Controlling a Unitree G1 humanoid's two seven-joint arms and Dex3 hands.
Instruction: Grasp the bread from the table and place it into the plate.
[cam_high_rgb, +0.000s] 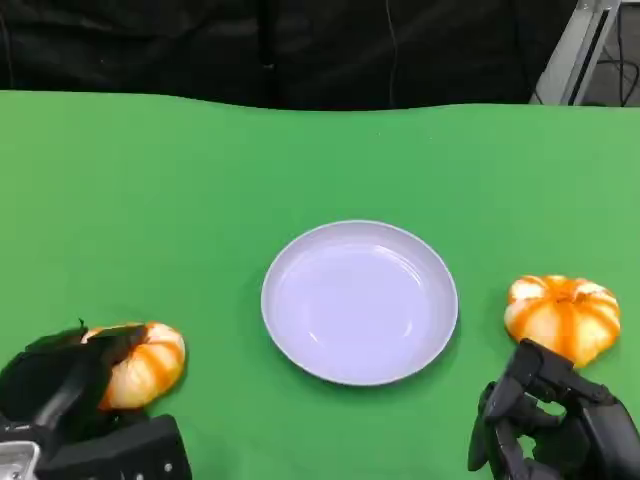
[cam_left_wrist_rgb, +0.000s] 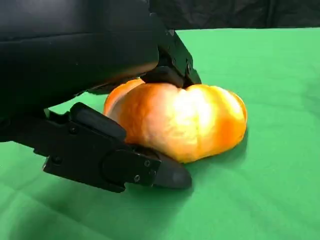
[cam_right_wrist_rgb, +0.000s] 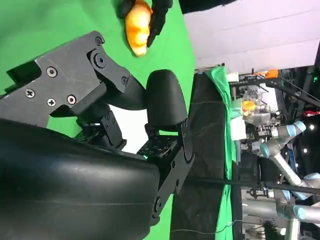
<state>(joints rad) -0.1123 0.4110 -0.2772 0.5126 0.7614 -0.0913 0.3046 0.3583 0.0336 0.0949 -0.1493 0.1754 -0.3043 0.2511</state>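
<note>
left of the white plate (cam_high_rgb: 360, 300), on the green tabletop (cam_high_rgb: 200, 200), the left hand (cam_high_rgb: 60, 385) is closing around a glazed bread roll (cam_high_rgb: 145, 362), fingers over its top and under its side. i'd close the grip, lift straight up, then carry it over the rim. the right hand (cam_high_rgb: 555, 425) holds nothing beside a second roll (cam_high_rgb: 563, 315), fingers curled.

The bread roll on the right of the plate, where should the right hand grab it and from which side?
Judging by its shape, grip the right bread roll across its widest middle, coming from above. It sits flat and domed, so the right hand just in front of it could close on opposite sides.
</note>
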